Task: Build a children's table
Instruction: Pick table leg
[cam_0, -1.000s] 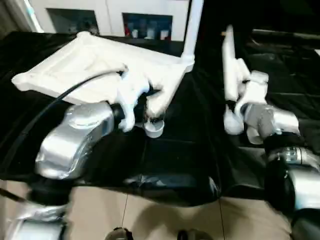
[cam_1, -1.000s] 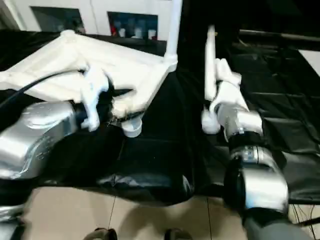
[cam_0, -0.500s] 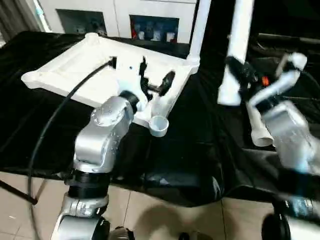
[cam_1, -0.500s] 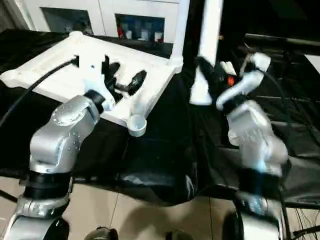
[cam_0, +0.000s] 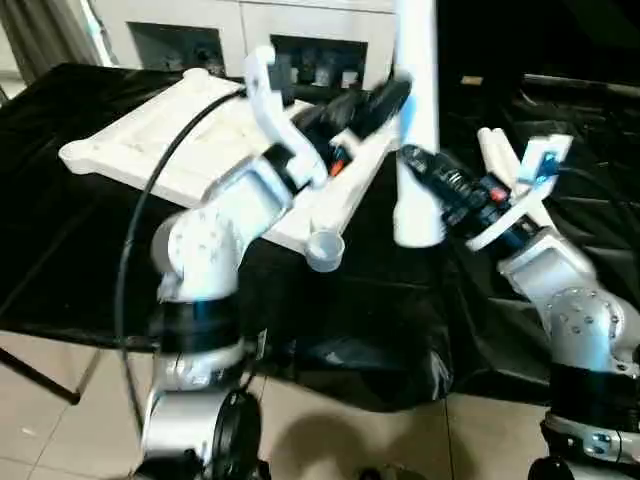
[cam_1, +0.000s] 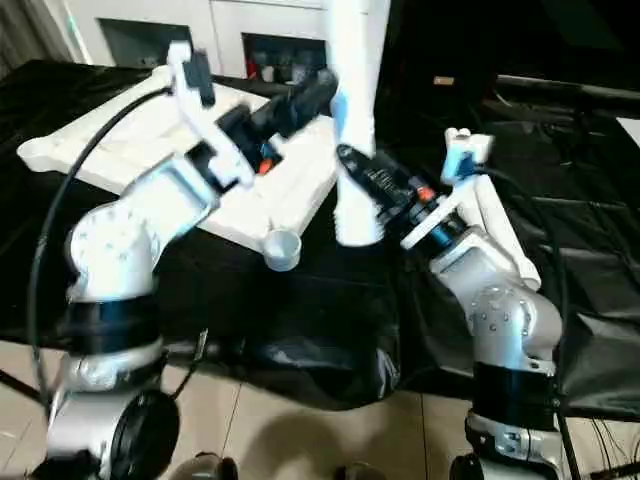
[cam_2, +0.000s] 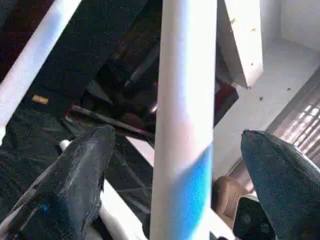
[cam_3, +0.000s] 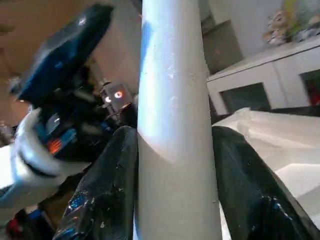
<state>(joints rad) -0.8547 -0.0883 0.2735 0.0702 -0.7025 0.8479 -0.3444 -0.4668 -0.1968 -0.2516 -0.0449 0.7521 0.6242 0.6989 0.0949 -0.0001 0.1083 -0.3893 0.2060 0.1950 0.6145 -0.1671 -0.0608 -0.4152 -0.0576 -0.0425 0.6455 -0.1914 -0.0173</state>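
White plastic tabletop (cam_0: 190, 150) lies underside-up on the black-draped bench (cam_0: 90, 270), far left. The right end effector (cam_3: 172, 175) is clamped on an upright leg (cam_0: 417, 130) held in the air right of the tabletop; the left end effector (cam_2: 175, 165) straddles it, fingers spread, not touching. The near corner socket (cam_0: 325, 248) is empty (another leg (cam_0: 500, 160) lies far right), so assembly seems far from finished.
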